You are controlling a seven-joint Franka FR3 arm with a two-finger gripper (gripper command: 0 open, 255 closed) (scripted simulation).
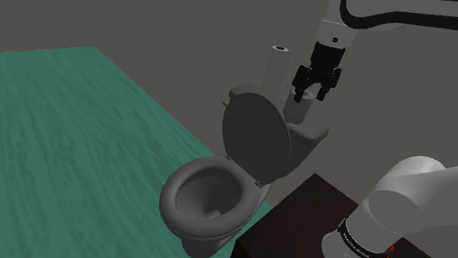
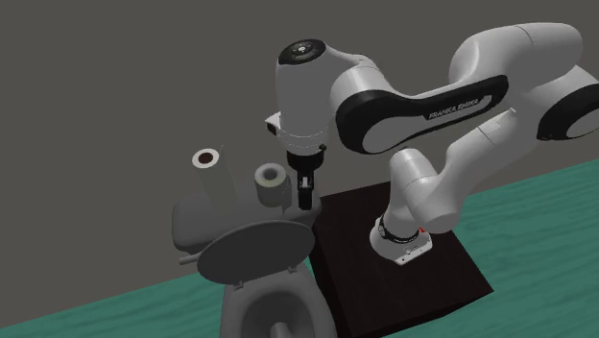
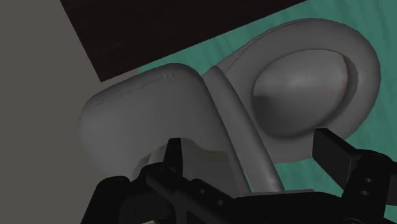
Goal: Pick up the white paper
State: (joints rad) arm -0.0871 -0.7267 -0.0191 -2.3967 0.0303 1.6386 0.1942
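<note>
Atop the toilet tank [image 2: 192, 219]: 2 pale grey-white rolls, both upright. The taller roll [image 2: 207, 161] sits toward the second exterior view's left. The shorter paper roll [image 2: 271, 181] stands beside it, nearer the arm. Gripper [image 2: 305, 199] hangs fingers-down just beside the shorter paper roll, on that view's right; cannot tell whether they touch. Wrist view: 2 fingers [image 3: 331, 149] stand well apart and released, clasping nothing, with tank and raised lid [image 3: 299, 95] beyond them. Lid tilts up against the tank over the open bowl [image 1: 203, 195]. Dark stand [image 1: 289, 230] sits on teal floor [image 1: 50, 167].
</note>
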